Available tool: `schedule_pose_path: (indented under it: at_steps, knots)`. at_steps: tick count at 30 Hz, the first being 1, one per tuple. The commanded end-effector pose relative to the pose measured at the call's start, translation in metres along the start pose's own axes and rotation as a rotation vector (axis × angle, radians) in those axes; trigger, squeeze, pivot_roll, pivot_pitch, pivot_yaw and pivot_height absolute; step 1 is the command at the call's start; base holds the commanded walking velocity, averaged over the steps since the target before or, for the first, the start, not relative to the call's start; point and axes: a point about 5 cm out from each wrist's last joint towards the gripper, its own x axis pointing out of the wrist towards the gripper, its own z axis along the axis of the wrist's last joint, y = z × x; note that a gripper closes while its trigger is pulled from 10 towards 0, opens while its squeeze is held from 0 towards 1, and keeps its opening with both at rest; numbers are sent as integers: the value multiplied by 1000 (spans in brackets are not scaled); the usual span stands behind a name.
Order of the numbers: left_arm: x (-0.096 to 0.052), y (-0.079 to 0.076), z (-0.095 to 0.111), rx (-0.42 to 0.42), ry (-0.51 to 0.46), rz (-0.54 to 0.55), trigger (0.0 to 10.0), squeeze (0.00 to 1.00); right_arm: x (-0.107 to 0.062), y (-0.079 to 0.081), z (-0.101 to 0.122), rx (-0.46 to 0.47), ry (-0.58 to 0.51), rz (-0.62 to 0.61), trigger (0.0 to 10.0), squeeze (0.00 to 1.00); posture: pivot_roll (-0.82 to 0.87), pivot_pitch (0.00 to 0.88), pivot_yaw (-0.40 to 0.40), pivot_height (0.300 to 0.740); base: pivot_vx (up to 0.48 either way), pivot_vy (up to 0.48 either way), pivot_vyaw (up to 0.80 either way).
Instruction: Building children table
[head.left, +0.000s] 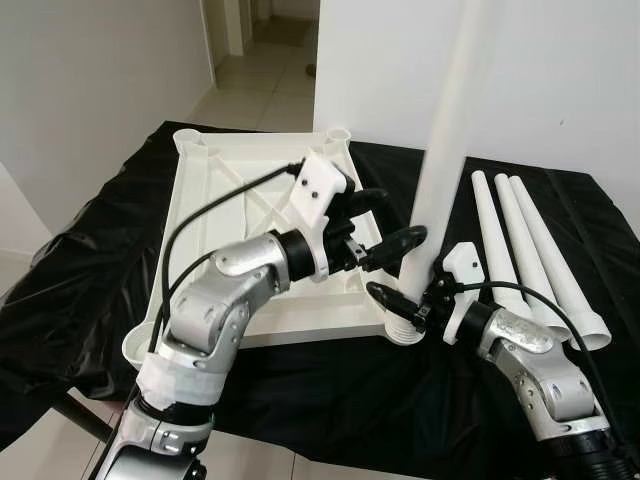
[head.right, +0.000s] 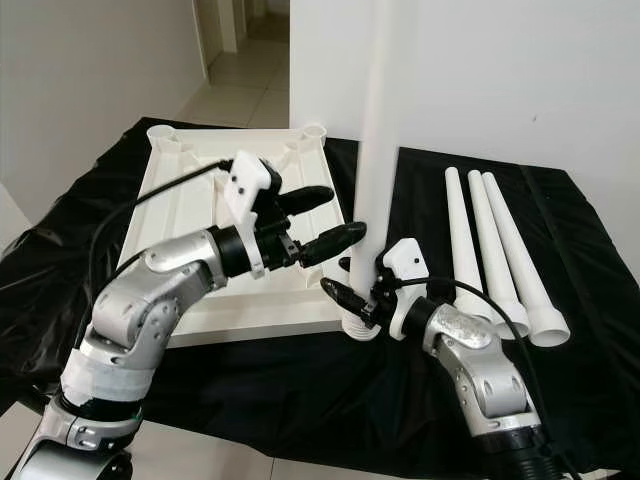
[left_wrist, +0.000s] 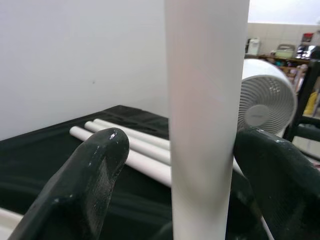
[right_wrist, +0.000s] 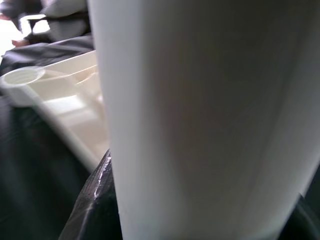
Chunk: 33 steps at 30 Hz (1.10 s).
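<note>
The white table top (head.left: 230, 180) lies upside down on a black cloth (head.left: 90, 270). One white table leg (head.left: 450, 130) is held upright beside its near right corner. My left gripper (head.left: 395, 218) is open, its two fingers either side of that leg (left_wrist: 205, 125) partway up; one fingertip (left_wrist: 107, 145) is clear of it. My right gripper (head.left: 400, 305) is shut on the same leg (right_wrist: 200, 125) just above its threaded lower end. Three more white legs (head.left: 520, 240) lie side by side to the right.
The cloth-covered table reaches a white wall (head.left: 560, 80) behind the legs. A doorway (head.left: 260, 50) with a tiled floor opens at the back left. A white fan (left_wrist: 265, 100) stands beyond the table. Empty corner sockets (head.left: 338, 133) mark the table top's far end.
</note>
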Motion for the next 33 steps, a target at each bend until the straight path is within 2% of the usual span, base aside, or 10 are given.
schedule_pose_path:
  at_steps: [1,7,15,21,22,33]
  knots:
    - [1,-2,6,-8,-10,-55,10000,0,2,1,2,-33,3,32,10000,0,12,9,-2,740,0,0,0]
    - [2,-2,13,-31,-21,-91,10000,0,2,-1,3,-51,11,50,10000,0,14,4,1,740,0,0,0]
    - [3,-5,8,-35,15,-129,10000,0,5,-1,4,-69,13,65,10000,0,11,0,6,740,0,0,0]
    - [3,-7,10,-56,6,-152,10000,0,4,0,3,-77,21,73,10000,0,11,0,7,740,0,0,0]
    - [2,-7,12,-84,-12,-164,0,0,4,0,2,-79,22,74,10000,0,9,0,9,740,0,0,0]
    - [-1,-11,17,-128,-41,-237,0,0,3,0,1,-91,28,77,10000,0,2,0,13,740,0,0,0]
